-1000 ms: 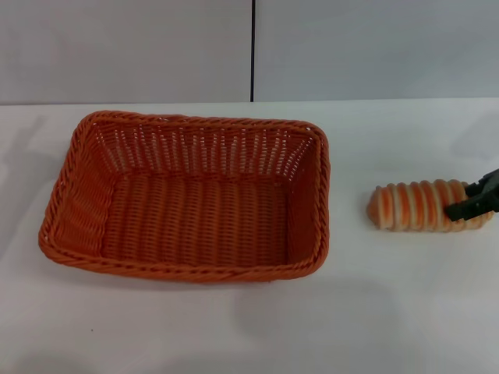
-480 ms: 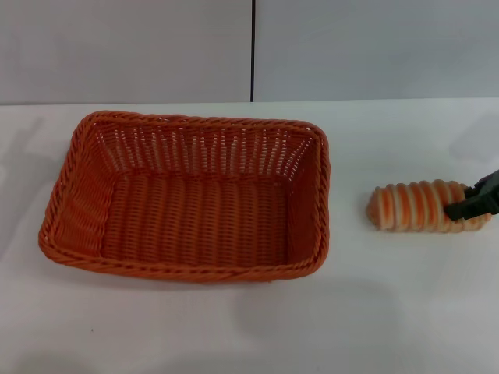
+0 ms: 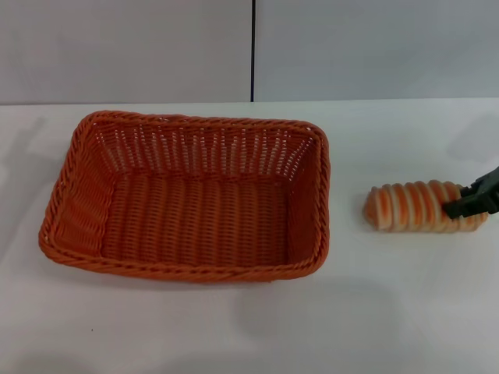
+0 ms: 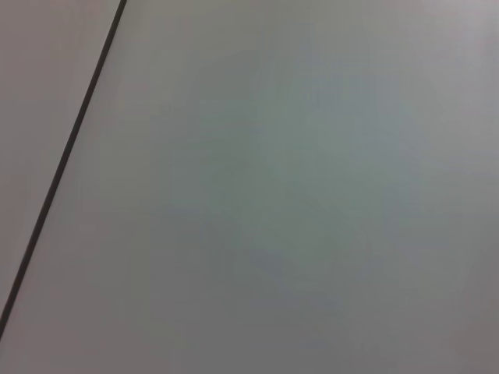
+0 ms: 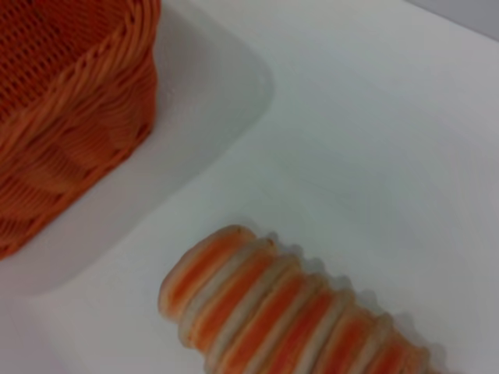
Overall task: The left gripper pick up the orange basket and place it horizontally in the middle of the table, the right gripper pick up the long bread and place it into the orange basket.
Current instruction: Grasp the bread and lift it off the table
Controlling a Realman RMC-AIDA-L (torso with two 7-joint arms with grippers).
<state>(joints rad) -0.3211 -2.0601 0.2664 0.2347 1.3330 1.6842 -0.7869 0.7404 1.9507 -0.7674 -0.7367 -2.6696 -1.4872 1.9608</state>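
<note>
1. The orange basket (image 3: 187,199) is set lengthwise, open side up, on the table (image 3: 234,327), left of centre.
2. The long bread (image 3: 417,206) is located on the table, well apart from the basket's right rim.
3. The right gripper (image 3: 472,201) is clamped on the bread's right end.
4. The left gripper is not seen; only a wall is shown by its wrist camera.

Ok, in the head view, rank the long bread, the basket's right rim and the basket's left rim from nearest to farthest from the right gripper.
1. The long bread: at the right gripper, whose fingers sit on the bread's right end near the table's right edge.
2. The right rim of the orange basket, facing the bread across bare table.
3. The left rim, on the far left side.
</note>
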